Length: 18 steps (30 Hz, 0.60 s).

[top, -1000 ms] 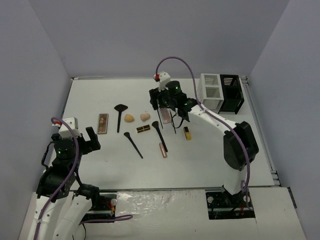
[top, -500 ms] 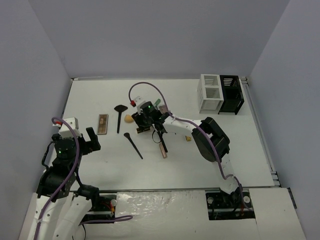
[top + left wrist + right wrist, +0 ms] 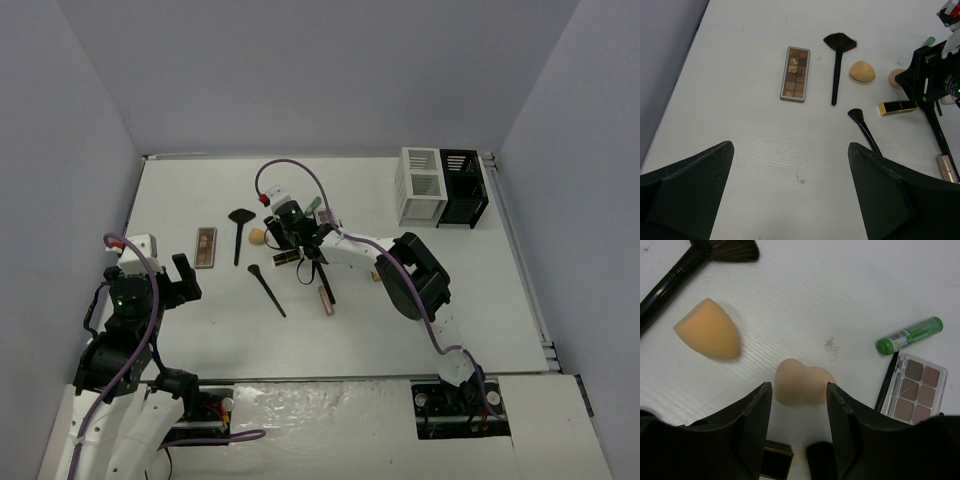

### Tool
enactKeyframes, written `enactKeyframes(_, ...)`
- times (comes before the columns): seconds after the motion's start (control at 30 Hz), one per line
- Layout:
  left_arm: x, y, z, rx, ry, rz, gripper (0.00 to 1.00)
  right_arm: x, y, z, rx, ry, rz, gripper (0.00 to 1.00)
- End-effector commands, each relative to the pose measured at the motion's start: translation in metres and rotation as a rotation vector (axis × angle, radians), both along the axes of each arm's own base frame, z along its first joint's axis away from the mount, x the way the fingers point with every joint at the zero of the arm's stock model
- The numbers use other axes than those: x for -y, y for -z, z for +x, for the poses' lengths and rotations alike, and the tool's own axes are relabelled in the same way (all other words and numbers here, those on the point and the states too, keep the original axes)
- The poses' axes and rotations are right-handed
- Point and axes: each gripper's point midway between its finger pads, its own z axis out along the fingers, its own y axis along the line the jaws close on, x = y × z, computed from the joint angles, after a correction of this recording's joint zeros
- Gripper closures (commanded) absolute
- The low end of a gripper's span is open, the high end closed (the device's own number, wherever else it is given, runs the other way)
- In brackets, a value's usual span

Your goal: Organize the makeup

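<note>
The pale pink-beige makeup sponge (image 3: pixel 802 386) lies on the white worktop (image 3: pixel 830 285) right between the fingers of the right claw (image 3: pixel 799 392), near the middle of the spread of makeup. It is a small waisted shape, fat at one end and narrower at the other, matte and smooth, lying on its side.

Just beside it sits a second sponge (image 3: pixel 707 335), orange-tan and wedge-shaped with one flat cut face. Beyond that is a black fan brush (image 3: pixel 715 252). On the other side are a green tube (image 3: pixel 910 335) and a small clear-lidded eyeshadow palette (image 3: pixel 915 387). A black-gold case (image 3: pixel 775 460) shows under the claw.

The right claw stands part-way open, astride the waisted sponge. A sliver of worktop shows between one finger (image 3: pixel 752 425) and the sponge, while the other finger overlaps its edge — whether it touches I cannot tell. The sponge is not lifted.

The left claw (image 3: pixel 790 195) is spread wide and grips nothing. It hangs over bare worktop, well apart from a long brown palette (image 3: pixel 795 73) and a short black brush (image 3: pixel 863 130).
</note>
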Motion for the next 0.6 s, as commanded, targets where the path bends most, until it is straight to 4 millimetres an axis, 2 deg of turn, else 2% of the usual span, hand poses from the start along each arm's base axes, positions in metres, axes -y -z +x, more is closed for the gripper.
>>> enactKeyframes(0.0,0.003,-0.012,0.008,0.034,0.0,-0.019,0.03,-0.019,-0.037,0.016,0.085,0.004,0.085,0.57)
enactKeyframes(0.17,0.003,-0.012,0.008,0.034,0.0,-0.019,0.03,-0.02,-0.028,0.018,0.074,0.005,0.08,0.64)
enactKeyframes(0.3,0.002,-0.012,0.007,0.033,0.0,-0.019,0.03,-0.018,-0.029,0.021,0.079,0.017,0.08,0.86)
enactKeyframes(0.4,0.002,-0.012,0.007,0.034,-0.001,-0.019,0.03,-0.014,-0.038,0.024,0.096,0.029,0.082,0.99)
enactKeyframes(0.57,0.002,-0.012,0.007,0.033,-0.001,-0.019,0.03,0.0,-0.078,0.03,0.15,0.049,0.107,1.0)
